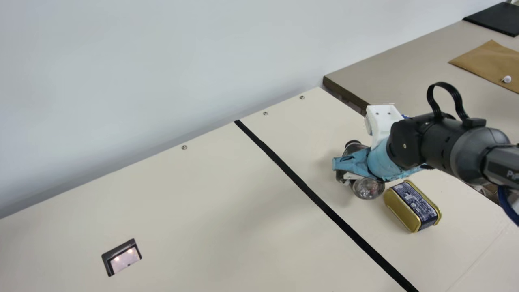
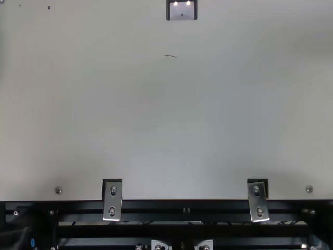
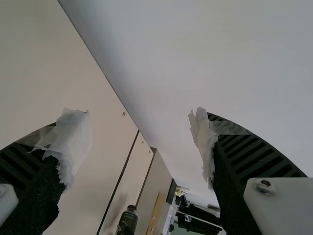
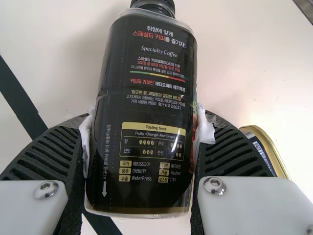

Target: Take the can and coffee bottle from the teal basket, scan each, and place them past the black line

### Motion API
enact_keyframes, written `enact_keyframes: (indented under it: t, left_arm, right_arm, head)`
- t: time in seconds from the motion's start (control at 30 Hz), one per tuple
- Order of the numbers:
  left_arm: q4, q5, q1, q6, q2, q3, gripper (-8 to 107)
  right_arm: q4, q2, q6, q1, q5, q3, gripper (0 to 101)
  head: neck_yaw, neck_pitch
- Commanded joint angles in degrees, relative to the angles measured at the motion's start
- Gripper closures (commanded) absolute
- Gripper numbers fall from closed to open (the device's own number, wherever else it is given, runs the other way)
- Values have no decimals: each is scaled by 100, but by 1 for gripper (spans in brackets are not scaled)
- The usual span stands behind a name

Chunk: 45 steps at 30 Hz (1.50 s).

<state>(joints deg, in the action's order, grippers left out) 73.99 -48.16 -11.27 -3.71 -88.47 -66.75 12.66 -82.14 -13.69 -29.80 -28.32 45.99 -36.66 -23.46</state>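
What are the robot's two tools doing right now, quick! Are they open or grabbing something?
Left tool: open, with nothing between its fingers.
Right tool: closed on the coffee bottle.

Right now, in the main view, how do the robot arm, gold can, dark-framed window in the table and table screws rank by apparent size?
Largest to smallest:
1. Right arm
2. Gold can
3. Dark-framed window
4. Table screws, too alike to rank among themselves
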Motion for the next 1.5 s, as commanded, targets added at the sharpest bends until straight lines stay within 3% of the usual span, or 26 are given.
enact_keyframes:
  t: [0.0,0.3,0.67,0.87,1.07,1.27,1.47]
  left_arm:
    - [0,0,0,0,0,0,9]
    - [0,0,0,0,0,0,9]
    - [0,0,0,0,0,0,9]
    - [0,0,0,0,0,0,9]
    - [0,0,0,0,0,0,9]
    - [0,0,0,0,0,0,9]
    - [0,0,0,0,0,0,9]
  right_arm:
    - [-43,-72,93,5,-37,-10,0]
    - [149,-15,98,-12,-250,68,0]
    - [586,868,-194,794,-1460,822,0]
    - [317,1218,-148,1257,-2026,1211,0]
    - [-297,1552,-59,1637,-2395,1416,0]
    - [-639,1859,-196,2151,-2560,1406,0]
    - [-654,1879,-176,2157,-2595,1424,0]
  head:
    - [-91,-154]
    - [-91,-154]
    - [-91,-154]
    - [-91,-154]
    - [-91,-154]
    - [-51,-148]
    - [668,-122]
